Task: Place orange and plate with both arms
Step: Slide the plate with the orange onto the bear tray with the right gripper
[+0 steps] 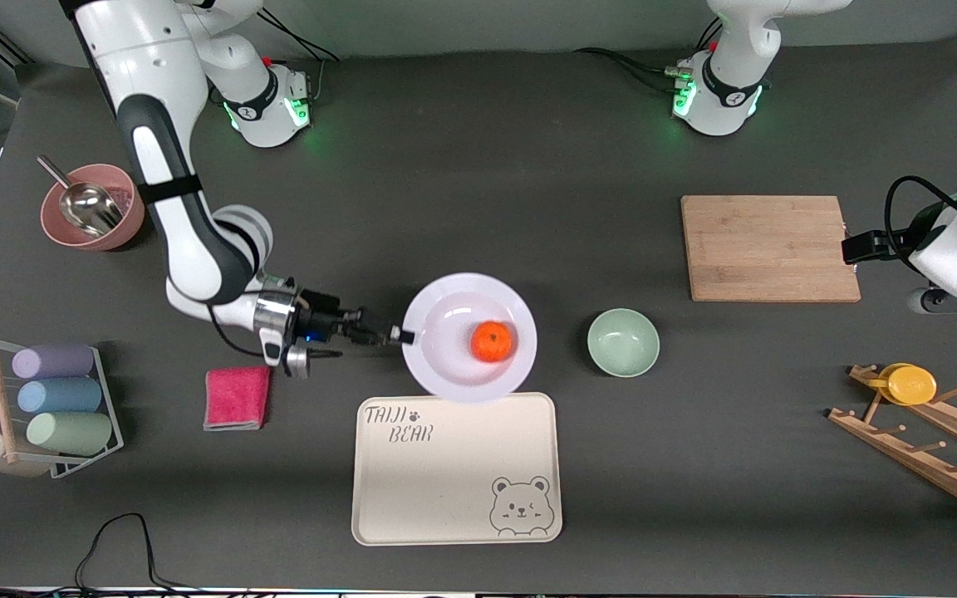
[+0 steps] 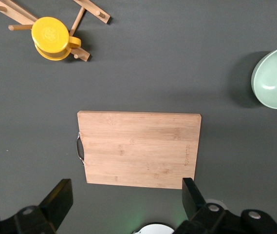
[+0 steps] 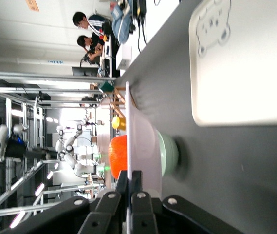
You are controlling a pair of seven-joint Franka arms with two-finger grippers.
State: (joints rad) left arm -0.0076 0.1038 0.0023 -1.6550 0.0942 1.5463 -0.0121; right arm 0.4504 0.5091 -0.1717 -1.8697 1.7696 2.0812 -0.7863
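Note:
The pale white-lavender plate [image 1: 453, 365] is held level a little above the table, overlapping the edge of the bear tray [image 1: 453, 473] that lies farther from the front camera. The orange [image 1: 492, 341] sits in the plate. My right gripper [image 1: 399, 335] is shut on the plate's rim at the right arm's end. In the right wrist view the fingers [image 3: 134, 179] pinch the plate [image 3: 140, 131] edge-on, with the orange [image 3: 118, 156] on it. My left gripper [image 1: 948, 301] waits, high and open, at the left arm's end by the wooden cutting board [image 1: 769, 247]; it [image 2: 126, 204] is empty.
A pale green bowl [image 1: 623, 341] stands beside the plate toward the left arm's end. A pink cloth [image 1: 237, 397], a cup rack [image 1: 51, 407] and a pink bowl with a scoop [image 1: 90, 208] are at the right arm's end. A wooden rack with a yellow mug [image 1: 910, 384] is at the left arm's end.

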